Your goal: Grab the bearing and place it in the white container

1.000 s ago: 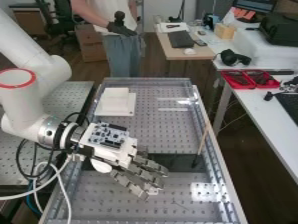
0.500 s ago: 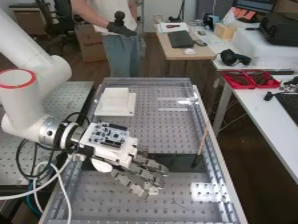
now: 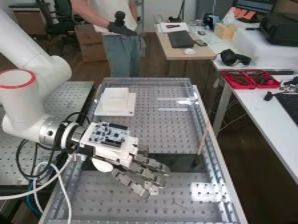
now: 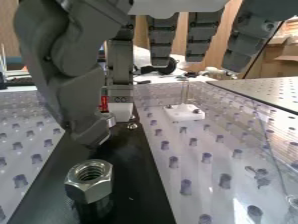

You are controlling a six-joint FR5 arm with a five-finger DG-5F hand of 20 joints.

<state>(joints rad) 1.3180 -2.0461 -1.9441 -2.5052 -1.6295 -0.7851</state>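
Our open hand (image 3: 118, 154) has barely shifted in 1 second — so we must still grasp the hexagonal metal piece (image 4: 89, 191), presumably the bearing, on the dark strip (image 4: 135, 179) between the bench's (image 3: 174, 192) side edges.

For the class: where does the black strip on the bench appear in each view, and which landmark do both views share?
High view: the black strip crosses the bench below the picture's middle, partly behind the fingers.
Wrist view: the strip runs between two dotted stretches of bench, with a steel nut on it.
Shared landmark: the hand, above the bench in both.
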